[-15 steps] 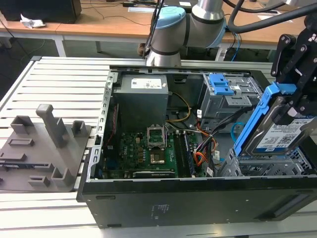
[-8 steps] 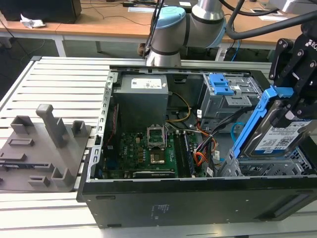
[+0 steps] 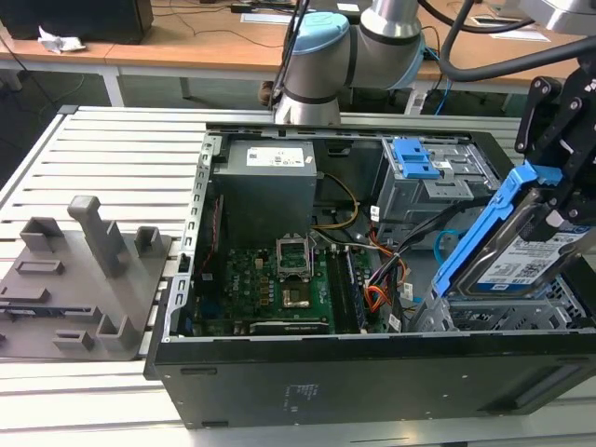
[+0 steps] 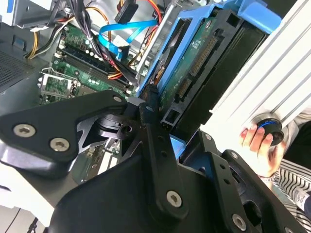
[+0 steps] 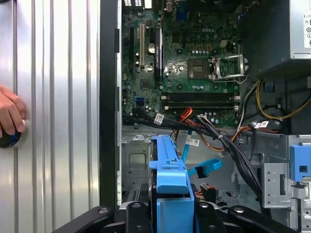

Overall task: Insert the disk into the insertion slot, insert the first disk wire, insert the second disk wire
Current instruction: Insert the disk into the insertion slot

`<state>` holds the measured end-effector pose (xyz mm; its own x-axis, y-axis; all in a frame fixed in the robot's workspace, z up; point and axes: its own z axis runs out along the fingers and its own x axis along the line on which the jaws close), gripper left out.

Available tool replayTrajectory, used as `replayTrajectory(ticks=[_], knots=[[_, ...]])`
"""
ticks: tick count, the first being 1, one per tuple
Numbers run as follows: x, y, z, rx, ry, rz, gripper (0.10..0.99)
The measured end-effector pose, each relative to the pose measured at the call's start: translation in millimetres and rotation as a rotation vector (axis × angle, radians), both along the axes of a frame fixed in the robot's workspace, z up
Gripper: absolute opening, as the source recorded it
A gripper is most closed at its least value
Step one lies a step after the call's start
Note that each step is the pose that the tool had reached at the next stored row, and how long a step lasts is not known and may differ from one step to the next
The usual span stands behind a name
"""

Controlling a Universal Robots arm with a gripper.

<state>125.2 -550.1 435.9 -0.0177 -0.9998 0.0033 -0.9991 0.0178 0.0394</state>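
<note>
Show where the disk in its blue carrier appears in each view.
Exterior view: the disk, tilted over the computer case, at that view's right.
Second wrist view: the disk edge-on, circuit side showing, beside the blue cable.
First wrist view: its carrier edge, beside that cable.
Shared landmark: the motherboard.

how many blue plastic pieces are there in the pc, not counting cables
2. One is the carrier bracket framing the disk, tilted at the exterior view's right. The other is the latch on the grey bay beyond it. Others may be hidden.
</note>
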Motion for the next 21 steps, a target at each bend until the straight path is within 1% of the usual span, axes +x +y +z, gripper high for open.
replayTrajectory(ticks=[4, 5, 6, 7, 9, 12, 15, 18, 21], knots=[[3.7, 0.8, 0.0, 0.0, 0.0, 0.001, 0.365], [5.2, 1.1, 0.0, 0.0, 0.0006, 0.001, 0.365], [8.8, 1.5, 0.0, 0.0, 0.0026, 0.001, 0.365], [8.8, 1.5, -0.5, 0.0, 0.0032, 0.0, 0.365], [8.9, 1.4, -4.3, 0.001, 0.005, 0.0, 0.365], [8.9, 1.5, -7.5, 0.001, 0.0063, -0.002, 0.365], [8.9, 1.5, -15.9, 0.001, 0.0096, -0.003, 0.365], [8.9, 1.5, -21.8, 0.001, 0.0105, -0.003, 0.365], [8.9, 1.5, -32.3, 0.001, 0.0112, -0.003, 0.365]])
